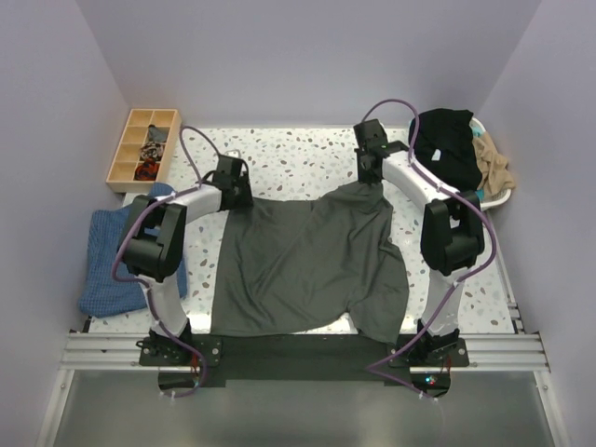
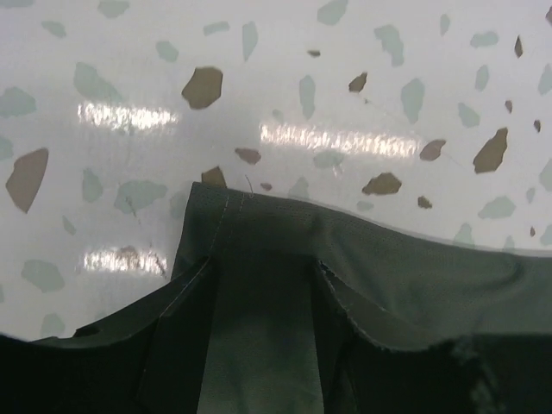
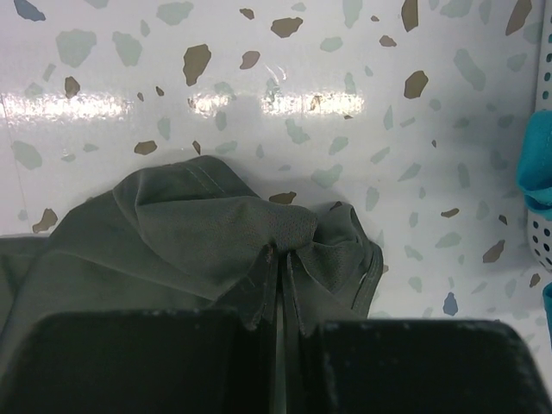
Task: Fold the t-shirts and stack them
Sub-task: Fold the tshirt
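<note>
A dark charcoal-grey t-shirt (image 1: 307,261) lies spread across the middle of the table. Its far left corner (image 2: 259,233) lies flat on the table between the fingers (image 2: 177,345) of my left gripper (image 2: 263,293), whose jaws stand apart and open. From above, the left gripper (image 1: 238,194) sits at that corner. My right gripper (image 3: 283,263) is shut on a bunched fold of the same shirt (image 3: 216,224) at its far right corner, held up clear of the tabletop. In the top view the right gripper (image 1: 370,179) is at that corner. A black t-shirt (image 1: 447,144) and a tan one (image 1: 494,169) hang over a basket at the back right.
A white basket (image 3: 539,237) with teal cloth (image 3: 536,168) stands close to the right of my right gripper. A blue cloth (image 1: 116,261) lies at the table's left edge. A wooden compartment box (image 1: 144,144) sits at the back left.
</note>
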Robot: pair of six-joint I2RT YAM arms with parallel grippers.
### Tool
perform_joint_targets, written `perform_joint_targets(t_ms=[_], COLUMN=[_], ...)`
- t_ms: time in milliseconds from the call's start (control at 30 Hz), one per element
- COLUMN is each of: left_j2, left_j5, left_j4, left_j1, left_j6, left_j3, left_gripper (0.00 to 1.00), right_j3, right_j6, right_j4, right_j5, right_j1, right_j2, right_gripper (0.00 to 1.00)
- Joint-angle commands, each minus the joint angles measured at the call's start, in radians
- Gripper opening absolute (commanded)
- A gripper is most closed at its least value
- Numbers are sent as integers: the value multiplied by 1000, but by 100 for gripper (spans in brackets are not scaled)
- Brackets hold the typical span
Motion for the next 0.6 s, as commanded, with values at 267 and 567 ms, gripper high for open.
perform_joint_targets(t_ms=[267, 567], left_j2=[213, 147], left_j5=[-61, -132], left_j4=[-13, -63], left_j1=[84, 178], left_j6=[-26, -21], left_j3=[173, 146], left_gripper=[36, 37], right_j3=[89, 412], right_j6=[-19, -17], right_j4=[-10, -126], right_j5=[50, 11], right_j1=[-18, -65], right_j2=[24, 273], right_gripper=[0, 0])
